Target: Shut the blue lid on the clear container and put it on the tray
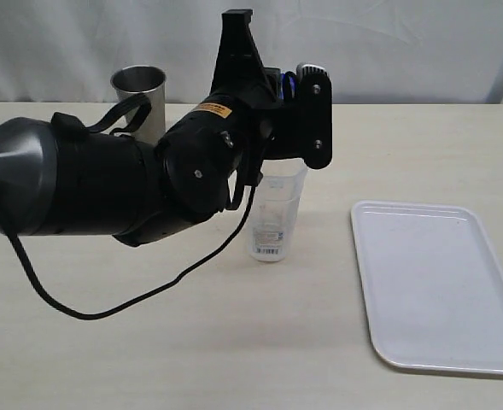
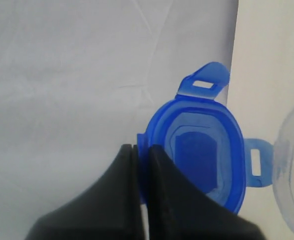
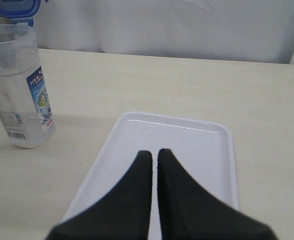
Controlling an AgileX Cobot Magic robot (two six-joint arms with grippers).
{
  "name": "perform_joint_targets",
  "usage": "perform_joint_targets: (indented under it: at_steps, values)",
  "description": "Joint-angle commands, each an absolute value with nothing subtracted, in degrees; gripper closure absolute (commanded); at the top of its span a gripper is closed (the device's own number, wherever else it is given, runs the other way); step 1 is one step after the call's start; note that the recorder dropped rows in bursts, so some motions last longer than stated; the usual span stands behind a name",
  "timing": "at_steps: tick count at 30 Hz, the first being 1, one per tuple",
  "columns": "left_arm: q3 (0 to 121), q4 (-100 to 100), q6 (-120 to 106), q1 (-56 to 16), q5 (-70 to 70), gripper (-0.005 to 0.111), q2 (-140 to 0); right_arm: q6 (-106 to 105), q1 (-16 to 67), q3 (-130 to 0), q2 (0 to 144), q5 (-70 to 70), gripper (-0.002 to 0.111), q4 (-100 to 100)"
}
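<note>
The blue lid (image 2: 201, 150) hangs in the air, its edge pinched between the shut fingers of my left gripper (image 2: 142, 150). Its flaps stick out, and its underside faces the left wrist camera. The rim of the clear container (image 2: 292, 165) shows just beside the lid. In the exterior view the clear container (image 1: 277, 213) stands upright on the table beneath the left arm's black hand, where a bit of the blue lid (image 1: 289, 83) peeks out. The white tray (image 1: 439, 286) lies to its right. My right gripper (image 3: 154, 152) is shut and empty, short of the tray (image 3: 186, 132).
A steel cup (image 1: 140, 92) stands at the back left, behind the left arm (image 1: 106, 184). A black cable (image 1: 149, 295) loops down from the left arm. A white curtain backs the table.
</note>
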State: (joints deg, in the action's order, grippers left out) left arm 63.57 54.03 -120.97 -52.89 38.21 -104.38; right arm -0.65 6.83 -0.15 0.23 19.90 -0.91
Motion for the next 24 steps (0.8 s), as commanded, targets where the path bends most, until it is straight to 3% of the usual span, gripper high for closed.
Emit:
perform_joint_targets:
  at_steps: [1, 24]
  values:
    - [63.46, 53.37, -122.70, -54.19, 37.99, 0.107, -103.98, -0.43, 6.48, 0.00, 0.00, 19.80, 0.104, -0.83]
    - [63.46, 54.00, -122.70, -54.66, 38.10, 0.107, -103.98, -0.43, 6.48, 0.00, 0.00, 19.80, 0.104, -0.83]
